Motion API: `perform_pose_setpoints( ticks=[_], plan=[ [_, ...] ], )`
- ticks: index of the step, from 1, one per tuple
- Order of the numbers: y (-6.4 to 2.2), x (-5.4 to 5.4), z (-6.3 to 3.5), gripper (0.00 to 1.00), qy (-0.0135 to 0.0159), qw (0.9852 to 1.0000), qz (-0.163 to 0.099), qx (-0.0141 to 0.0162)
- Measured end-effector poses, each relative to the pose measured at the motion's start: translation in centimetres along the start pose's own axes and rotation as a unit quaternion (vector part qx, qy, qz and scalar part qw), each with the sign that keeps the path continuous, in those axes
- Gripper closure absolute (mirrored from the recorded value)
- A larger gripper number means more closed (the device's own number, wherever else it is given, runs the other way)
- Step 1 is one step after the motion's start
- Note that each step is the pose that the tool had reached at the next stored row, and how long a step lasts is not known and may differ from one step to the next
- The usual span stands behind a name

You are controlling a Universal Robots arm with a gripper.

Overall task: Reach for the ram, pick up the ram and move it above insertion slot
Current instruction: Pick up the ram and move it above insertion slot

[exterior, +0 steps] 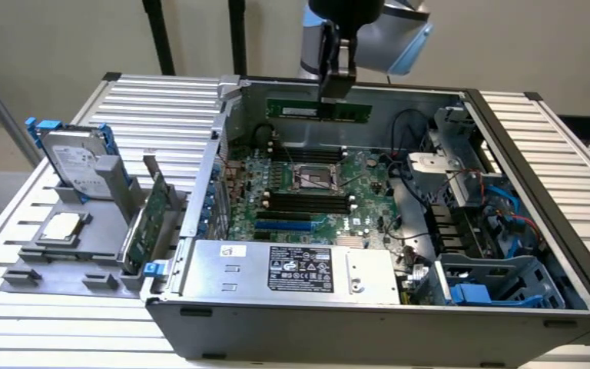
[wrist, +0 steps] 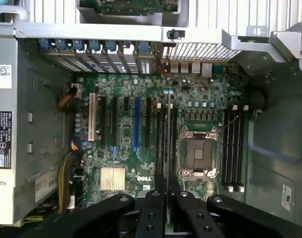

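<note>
The ram (exterior: 319, 110), a long thin green stick, hangs level in the air over the far part of the open computer case (exterior: 377, 327). My gripper (exterior: 334, 94) is shut on its top edge. In the wrist view the ram (wrist: 168, 134) shows edge-on as a thin line running out from between my black fingers (wrist: 153, 208). It lies over the black memory slots (wrist: 160, 144) beside the CPU socket (wrist: 197, 153), high above them. In the exterior view those slots (exterior: 300, 201) lie on the motherboard below and nearer than the stick.
A silver power supply (exterior: 295, 269) fills the case's near side, and cables and drive bays (exterior: 479, 223) crowd the exterior view's right. Outside the case at the left, a grey rack holds a hard drive (exterior: 74, 165), a wider green card (exterior: 151, 219) and a chip (exterior: 62, 227).
</note>
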State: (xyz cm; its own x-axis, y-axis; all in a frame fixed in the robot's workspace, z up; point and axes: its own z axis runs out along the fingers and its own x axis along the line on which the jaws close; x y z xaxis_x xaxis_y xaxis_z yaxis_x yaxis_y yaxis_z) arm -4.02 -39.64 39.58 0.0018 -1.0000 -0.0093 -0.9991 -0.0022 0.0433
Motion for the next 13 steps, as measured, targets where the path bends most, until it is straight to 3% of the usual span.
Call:
perform_pose_setpoints(
  ticks=[6,13],
  plan=[
    [-1.0,-0.35,0.41,0.86,-0.0001,1.0,0.0,0.0011],
    [-1.12,-0.35,0.4,0.86,0.0,1.0,0.0,0.0011]
  ],
)
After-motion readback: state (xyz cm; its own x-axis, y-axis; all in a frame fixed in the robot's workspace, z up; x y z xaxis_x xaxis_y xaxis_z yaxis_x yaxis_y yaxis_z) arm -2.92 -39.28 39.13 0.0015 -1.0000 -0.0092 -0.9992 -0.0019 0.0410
